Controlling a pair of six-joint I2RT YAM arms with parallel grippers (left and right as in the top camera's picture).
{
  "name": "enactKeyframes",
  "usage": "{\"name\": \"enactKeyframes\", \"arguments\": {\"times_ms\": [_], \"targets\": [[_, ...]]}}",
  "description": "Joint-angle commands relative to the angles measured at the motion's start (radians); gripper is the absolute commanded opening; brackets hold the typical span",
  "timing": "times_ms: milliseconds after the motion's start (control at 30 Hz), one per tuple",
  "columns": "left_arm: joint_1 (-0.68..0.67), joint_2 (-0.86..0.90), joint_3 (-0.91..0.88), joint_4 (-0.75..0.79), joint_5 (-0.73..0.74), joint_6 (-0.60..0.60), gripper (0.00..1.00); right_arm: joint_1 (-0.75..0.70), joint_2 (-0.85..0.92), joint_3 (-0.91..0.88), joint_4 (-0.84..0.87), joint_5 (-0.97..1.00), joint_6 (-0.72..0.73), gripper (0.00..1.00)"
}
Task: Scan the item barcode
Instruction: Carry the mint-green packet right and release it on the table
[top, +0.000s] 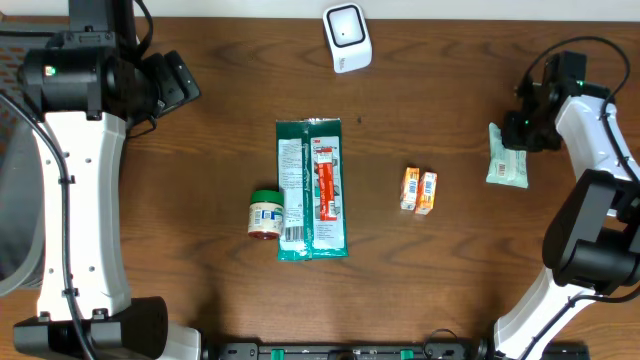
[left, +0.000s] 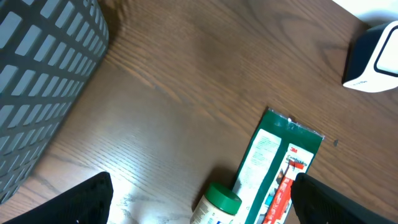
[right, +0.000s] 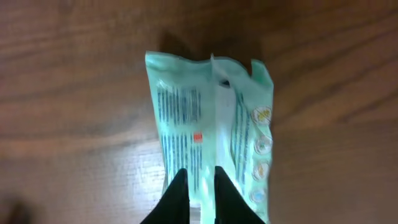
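A pale green wipes packet (top: 506, 160) lies at the table's right side. My right gripper (right: 196, 180) is down on its far end, the two dark fingers almost together with a strip of the packet (right: 205, 118) pinched between them. The white barcode scanner (top: 347, 38) stands at the back centre, and it also shows at the top right of the left wrist view as the scanner (left: 375, 59). My left gripper (left: 202, 199) hovers open at the back left, nothing between its fingers.
A long green package (top: 312, 188) with a red item lies mid-table, a green-lidded jar (top: 265, 213) against its left side. Two small orange boxes (top: 419, 190) lie to the right. A grey mesh basket (left: 43, 81) borders the left edge.
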Motion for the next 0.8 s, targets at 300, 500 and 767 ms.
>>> {"name": "enactKeyframes", "arguments": {"times_ms": [300, 500, 767], "targets": [[0.003, 0.006, 0.009, -0.003, -0.005, -0.008, 0.92, -0.027, 0.001, -0.247, 0.228, 0.208, 0.164, 0.01], [0.003, 0.006, 0.009, -0.003, -0.005, -0.008, 0.92, -0.080, -0.013, -0.245, 0.177, 0.269, 0.169, 0.01], [0.003, 0.006, 0.009, -0.003, -0.005, -0.008, 0.92, -0.103, -0.038, -0.187, 0.118, 0.284, 0.150, 0.09]]}}
